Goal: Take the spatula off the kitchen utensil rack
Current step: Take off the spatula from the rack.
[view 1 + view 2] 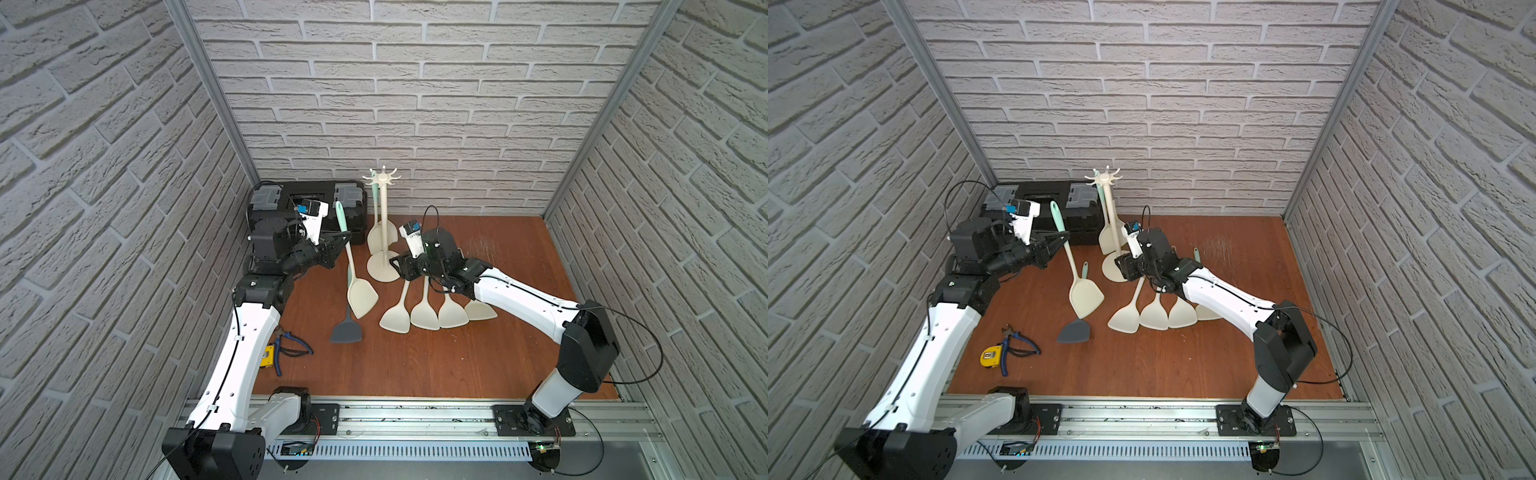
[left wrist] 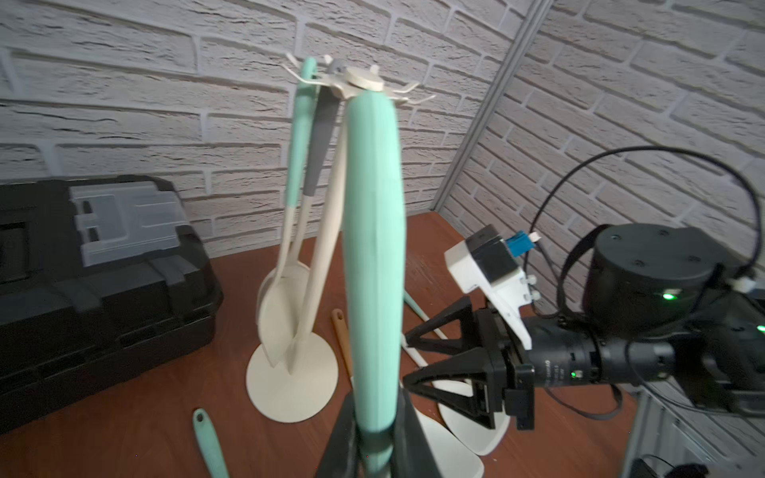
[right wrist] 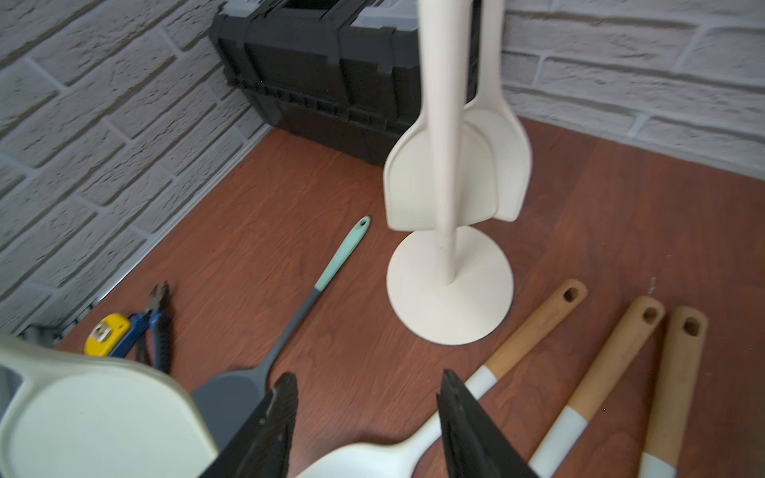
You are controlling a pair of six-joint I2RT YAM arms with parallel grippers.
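At the back of the wooden table, beside the black toolbox, we find the kitchen utensil rack standing upright on its round base. Two spatulas hang from its hooks: the left wrist view shows one with a mint handle and one with a grey handle, their cream heads low beside the pole.

We note the left gripper closed tight on the mint handle of a third spatula, which is off the hooks and well clear of the rack. Its handle tip points up and its cream head hangs low, over a dark grey spatula that lies flat on the table. We cannot tell whether the two heads touch.

We see the right gripper well above the table in front of the rack's pole, its jaws partly apart and clamping nothing. Below it, four cream spatulas lie fanned on the table, and the right wrist view shows a white handle running under the gap between the fingers.

Near the left arm, blue pliers and a yellow tape measure lie side by side.
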